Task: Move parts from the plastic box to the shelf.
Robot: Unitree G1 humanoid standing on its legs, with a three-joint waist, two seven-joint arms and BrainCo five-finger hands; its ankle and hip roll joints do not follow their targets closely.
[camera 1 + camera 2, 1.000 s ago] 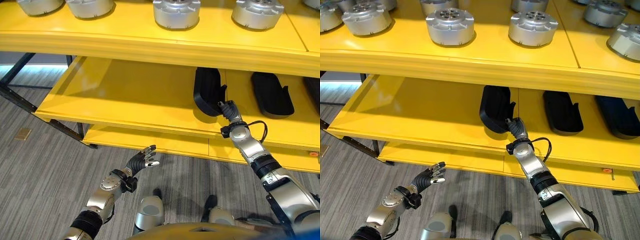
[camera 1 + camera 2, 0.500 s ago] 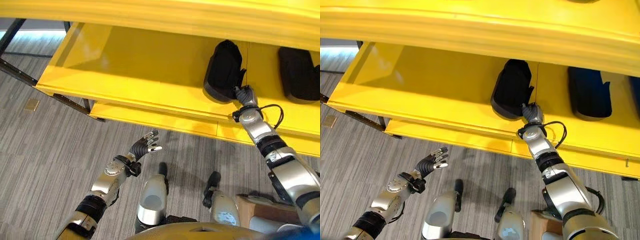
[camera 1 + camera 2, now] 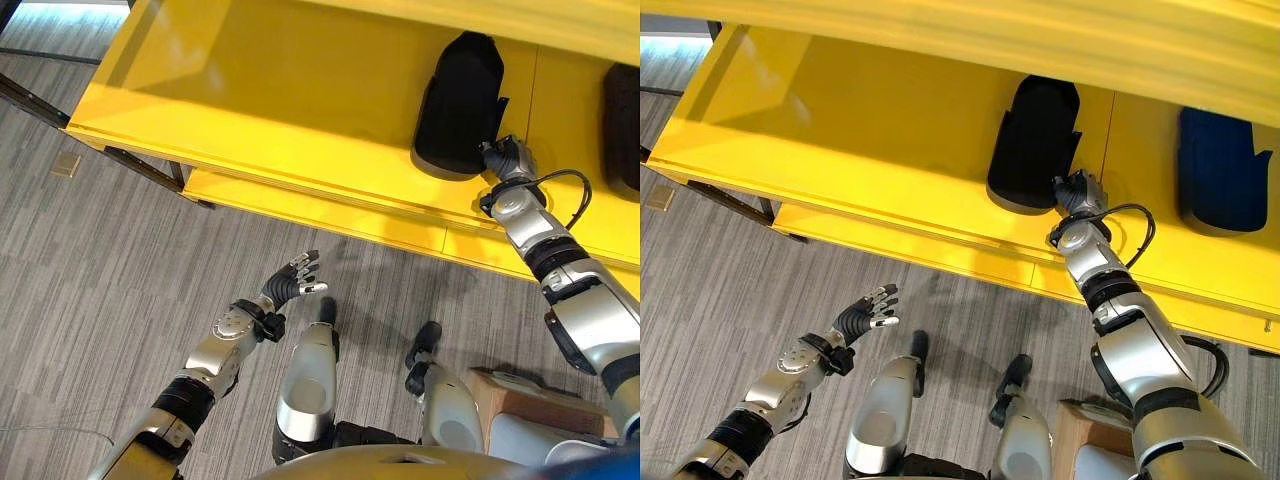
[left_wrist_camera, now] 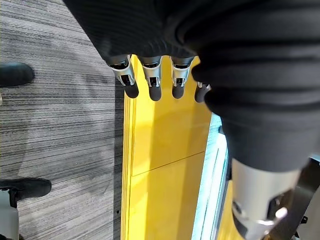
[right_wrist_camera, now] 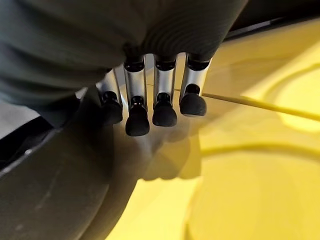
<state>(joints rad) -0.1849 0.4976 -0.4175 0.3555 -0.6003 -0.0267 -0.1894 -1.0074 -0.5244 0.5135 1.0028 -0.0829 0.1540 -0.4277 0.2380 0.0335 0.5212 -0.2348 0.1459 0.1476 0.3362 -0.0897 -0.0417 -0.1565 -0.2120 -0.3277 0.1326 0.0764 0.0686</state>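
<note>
A black moulded part [image 3: 460, 105] lies on the yellow middle shelf [image 3: 250, 90], its near end close to the shelf's front edge. My right hand [image 3: 505, 158] reaches onto the shelf and rests against that near end. In the right wrist view its fingers [image 5: 137, 120] are straight beside the dark part [image 5: 50, 190], closed on its edge. My left hand [image 3: 292, 285] hangs open over the grey floor below the shelf, fingers [image 4: 150, 80] spread and empty.
A second dark part [image 3: 1220, 165] lies further right on the same shelf. A lower yellow shelf [image 3: 330, 215] juts out beneath. A dark metal frame [image 3: 60, 110] stands at the left. A tan box [image 3: 525, 398] sits low on the right.
The camera has tilted down, so the top shelf with its silver parts has left the picture. My right hand stays at the black part's near end. The left hand has hardly moved.
</note>
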